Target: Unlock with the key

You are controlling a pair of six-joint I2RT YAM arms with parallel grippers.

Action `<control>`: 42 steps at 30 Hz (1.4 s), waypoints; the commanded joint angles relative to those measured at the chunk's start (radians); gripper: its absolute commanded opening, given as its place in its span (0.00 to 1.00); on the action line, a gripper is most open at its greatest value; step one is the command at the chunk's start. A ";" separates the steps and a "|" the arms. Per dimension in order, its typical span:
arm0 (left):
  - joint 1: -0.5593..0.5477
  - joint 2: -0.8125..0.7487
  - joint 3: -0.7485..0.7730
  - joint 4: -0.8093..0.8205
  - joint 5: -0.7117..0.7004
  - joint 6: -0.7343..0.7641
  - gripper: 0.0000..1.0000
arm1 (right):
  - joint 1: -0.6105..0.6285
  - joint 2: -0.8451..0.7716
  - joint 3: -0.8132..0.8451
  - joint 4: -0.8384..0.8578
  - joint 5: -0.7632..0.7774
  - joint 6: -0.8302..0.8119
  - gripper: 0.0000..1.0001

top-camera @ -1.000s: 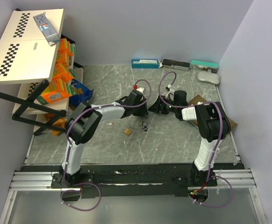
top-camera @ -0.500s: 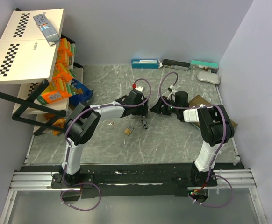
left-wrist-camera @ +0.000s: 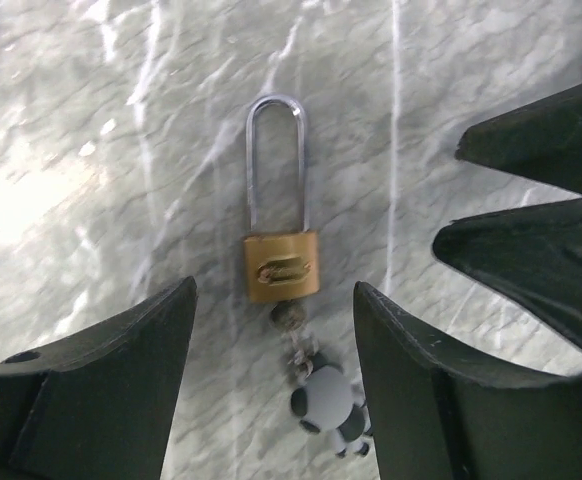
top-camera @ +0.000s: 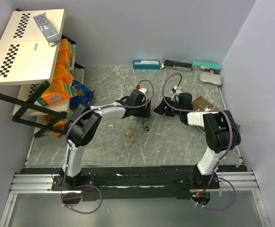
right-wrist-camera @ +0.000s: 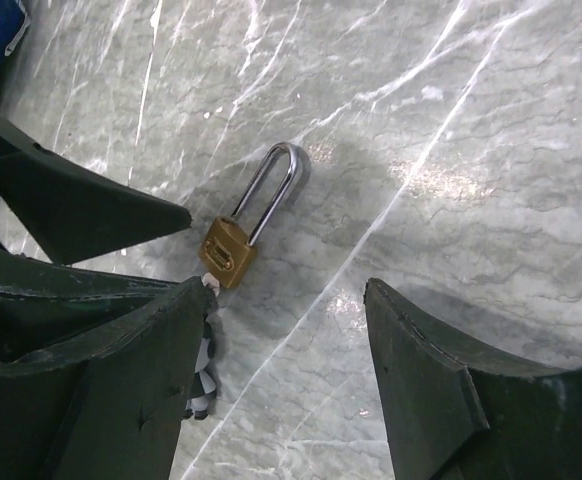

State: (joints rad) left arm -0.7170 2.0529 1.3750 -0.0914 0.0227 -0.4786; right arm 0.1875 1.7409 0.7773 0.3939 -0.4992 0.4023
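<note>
Brass body and steel shackle are hard to pick out under the arms in the top external view. What shows is the dark key charm (top-camera: 147,126) on the grey marbled bench (top-camera: 184,142). The left tool (top-camera: 145,115) and right tool (top-camera: 158,109) hang close together just beyond it. A second small brass item (top-camera: 131,132) lies near the charm; whether it is another lock cannot be told.

Left wrist view: the padlock (left-wrist-camera: 281,265) lies flat on the bench. Its shackle (left-wrist-camera: 276,150) points away from the camera and appears seated in the body. The key (left-wrist-camera: 289,318) sits in the keyway at the padlock's near end, with the charm (left-wrist-camera: 326,405) trailing from it. The left tool (left-wrist-camera: 274,290) is spread wide, one finger on either side of the padlock, touching neither body nor key. It holds nothing.

Right wrist view: the right tool (right-wrist-camera: 286,290) is likewise spread and empty. The padlock (right-wrist-camera: 226,252) lies just ahead of one fingertip, not between the fingers.

Hazards, as a judgement:
- **Free body:** the padlock looks locked, and neither body nor key is secured. Turning the key with the body free would probably spin the whole padlock on the smooth bench.
- **Wrong grip:** closing on the charm instead of the key head would give no torque.
- **Crowding:** both tools crowd the padlock, so a careless approach could clash fingers or knock the padlock away.
</note>
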 commanded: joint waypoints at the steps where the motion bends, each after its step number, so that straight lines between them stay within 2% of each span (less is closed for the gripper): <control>1: -0.010 0.038 0.067 -0.001 0.043 0.014 0.68 | 0.000 -0.064 -0.019 0.002 0.037 -0.019 0.72; 4: -0.030 0.067 0.104 -0.046 -0.007 0.034 0.67 | -0.002 -0.075 -0.026 0.000 0.050 -0.019 0.72; 6: -0.042 0.101 0.140 -0.091 -0.068 0.038 0.63 | -0.005 -0.081 -0.030 -0.001 0.056 -0.014 0.72; 9: -0.044 0.124 0.145 -0.145 -0.135 0.025 0.52 | -0.010 -0.101 -0.046 0.002 0.060 -0.013 0.72; 10: -0.044 0.124 0.141 -0.146 -0.144 0.020 0.43 | -0.011 -0.113 -0.049 0.002 0.063 -0.010 0.72; 11: -0.042 0.122 0.133 -0.148 -0.153 0.014 0.41 | -0.011 -0.119 -0.058 0.002 0.067 -0.010 0.72; 12: -0.045 0.121 0.122 -0.149 -0.162 0.011 0.41 | -0.016 -0.133 -0.061 0.002 0.068 -0.011 0.72; 15: -0.056 0.112 0.102 -0.142 -0.179 0.015 0.50 | -0.017 -0.153 -0.072 -0.001 0.070 -0.008 0.72; 25: -0.105 0.142 0.088 -0.133 -0.185 0.061 0.49 | -0.023 -0.230 -0.118 -0.016 0.097 -0.005 0.73; 29: -0.107 0.141 0.055 -0.123 -0.184 0.055 0.35 | -0.028 -0.264 -0.139 -0.021 0.106 0.000 0.73; 32: -0.107 0.129 0.018 -0.105 -0.185 0.055 0.17 | -0.030 -0.313 -0.161 -0.038 0.120 0.000 0.73; 33: -0.107 0.119 0.007 -0.088 -0.185 0.057 0.06 | -0.031 -0.346 -0.168 -0.040 0.122 0.001 0.73; 34: -0.107 0.093 -0.002 -0.081 -0.185 0.061 0.01 | -0.033 -0.368 -0.185 -0.046 0.123 0.004 0.73; 37: -0.105 0.020 -0.062 0.005 -0.126 0.078 0.01 | -0.034 -0.457 -0.242 -0.020 0.091 0.016 0.76; 40: -0.101 -0.139 -0.175 0.085 -0.008 0.084 0.01 | -0.046 -0.546 -0.306 0.026 0.024 0.047 0.77; 42: -0.091 -0.192 -0.217 0.151 0.074 0.084 0.01 | -0.054 -0.609 -0.332 0.043 0.001 0.056 0.78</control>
State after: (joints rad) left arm -0.8112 1.9968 1.2385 -0.0105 -0.0765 -0.4137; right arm 0.1516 1.2201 0.4835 0.3653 -0.4366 0.4267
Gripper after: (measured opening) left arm 0.015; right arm 0.775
